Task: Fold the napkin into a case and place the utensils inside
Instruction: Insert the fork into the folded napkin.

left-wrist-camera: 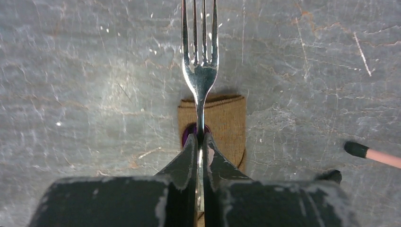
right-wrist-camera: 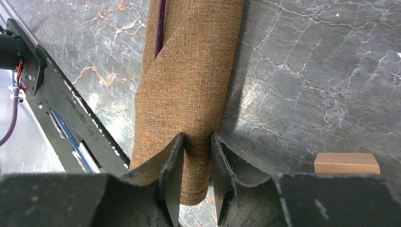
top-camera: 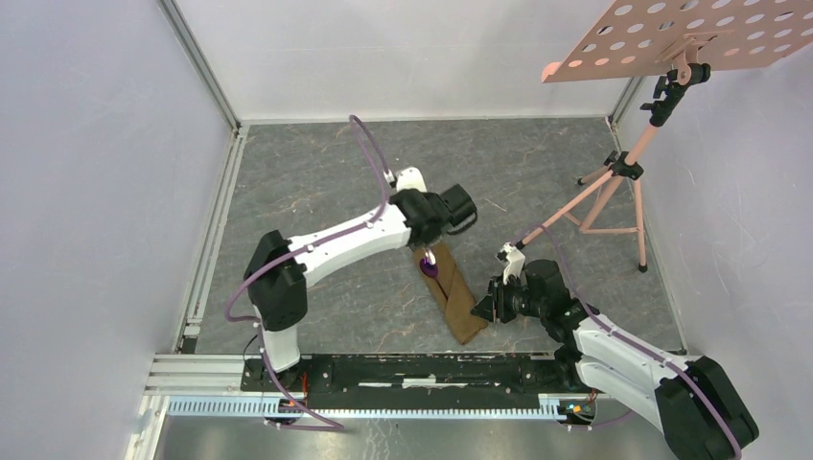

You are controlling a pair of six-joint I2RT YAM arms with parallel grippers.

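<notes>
The napkin, folded into a long brown case, lies slantwise on the grey tabletop between the arms. A spoon's purple bowl pokes out of its far open end, and the thin handle shows in the fold slit. My left gripper is shut on the silver fork, held by the handle just above that far end, tines pointing away. At the case's near end, my right gripper is open around the right-hand fold of the cloth, which fills the gap between the two fingers.
A pink tripod stand with a perforated tray stands at the back right; one of its feet lies just right of the case's far end. A small wooden block sits right of my right gripper. The black base rail runs close to the case's near end.
</notes>
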